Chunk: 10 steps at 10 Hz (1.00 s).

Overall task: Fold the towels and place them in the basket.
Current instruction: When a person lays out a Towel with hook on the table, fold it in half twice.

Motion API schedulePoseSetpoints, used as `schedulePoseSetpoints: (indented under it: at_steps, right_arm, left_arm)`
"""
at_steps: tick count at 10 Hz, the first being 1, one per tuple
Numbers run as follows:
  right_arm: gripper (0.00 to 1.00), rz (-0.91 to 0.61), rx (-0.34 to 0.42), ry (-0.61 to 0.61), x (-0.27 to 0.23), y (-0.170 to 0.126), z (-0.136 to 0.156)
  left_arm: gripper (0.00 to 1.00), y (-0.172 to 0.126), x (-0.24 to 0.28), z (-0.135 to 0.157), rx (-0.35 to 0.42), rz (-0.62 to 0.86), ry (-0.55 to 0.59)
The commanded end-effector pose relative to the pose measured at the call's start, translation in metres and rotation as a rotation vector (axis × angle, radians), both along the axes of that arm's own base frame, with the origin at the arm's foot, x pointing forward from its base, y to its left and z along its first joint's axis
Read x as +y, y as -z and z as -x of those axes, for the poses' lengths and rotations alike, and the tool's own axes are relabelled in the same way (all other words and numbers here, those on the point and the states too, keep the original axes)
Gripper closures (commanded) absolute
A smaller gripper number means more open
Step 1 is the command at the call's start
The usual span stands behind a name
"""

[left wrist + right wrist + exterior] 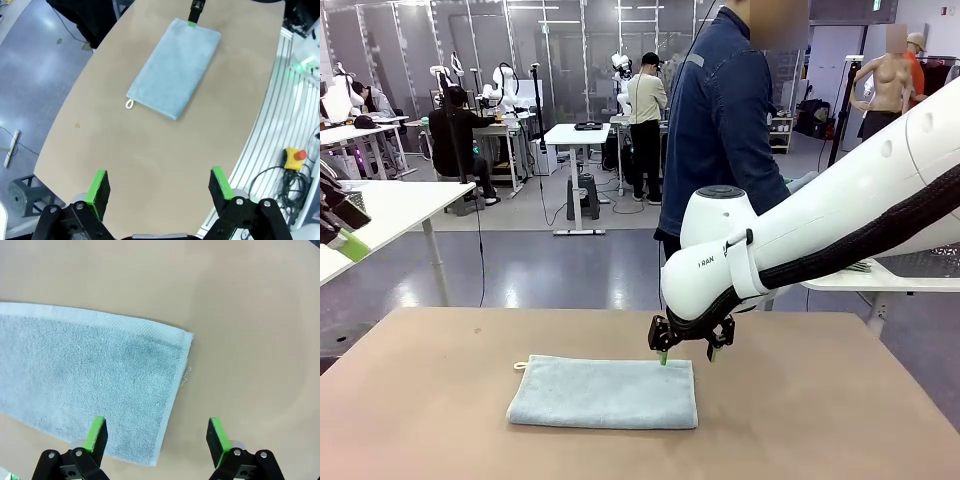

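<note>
Pale blue-grey towel (605,392) lay flat and folded on the tan table (820,410), lower centre of the front view, long side running left-right. Its small loop (520,365) stuck out at the upper left corner. Right gripper (688,353) hung at the towel's upper right corner, fingers spread wide, nothing between them. In the right wrist view one green pad (96,429) sat over the towel's lower long edge at lower left and the other over bare table at lower right; contact with the cloth couldn't be told. Left gripper (159,176) was at the bottom of the left wrist view, well apart from the towel, fingers also wide apart and empty, over bare tabletop. Person in a dark blue jacket (720,130) stood at the far side, upper centre of the front view.
</note>
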State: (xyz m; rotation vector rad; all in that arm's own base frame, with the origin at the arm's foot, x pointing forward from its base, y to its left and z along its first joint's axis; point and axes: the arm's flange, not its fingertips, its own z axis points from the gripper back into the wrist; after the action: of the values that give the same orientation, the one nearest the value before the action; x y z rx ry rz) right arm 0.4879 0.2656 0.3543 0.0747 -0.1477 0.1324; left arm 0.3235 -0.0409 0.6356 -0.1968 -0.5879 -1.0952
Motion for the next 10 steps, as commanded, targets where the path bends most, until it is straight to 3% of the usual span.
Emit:
schedulePoseSetpoints:
  at_steps: [1,2,4,6,8,10]
  right_arm:
    - [0.00,0.001,0.002,0.001,0.000,0.001,0.000]
    - [0.00,0.000,0.000,0.000,0.000,0.000,0.000]
    - [0.00,-0.033,0.061,0.114,0.001,0.031,-0.005]
    - [0.00,-0.009,0.056,0.174,0.003,0.053,-0.006]
    - [0.00,-0.028,0.063,0.191,0.006,0.067,-0.010]
    - [0.00,-0.035,0.065,0.212,0.011,0.075,-0.012]
  left_arm:
    - [0.00,-0.001,0.003,0.002,-0.005,0.002,-0.007]
    - [0.00,-0.033,0.007,0.004,-0.064,0.036,-0.019]
    - [0.00,-0.095,0.036,0.024,-0.080,-0.017,-0.069]
    - [0.00,-0.129,0.037,0.043,-0.048,-0.026,-0.031]
    - [0.00,-0.161,0.037,0.059,-0.065,-0.020,-0.037]
    - [0.00,-0.173,0.038,0.073,-0.099,-0.022,-0.026]
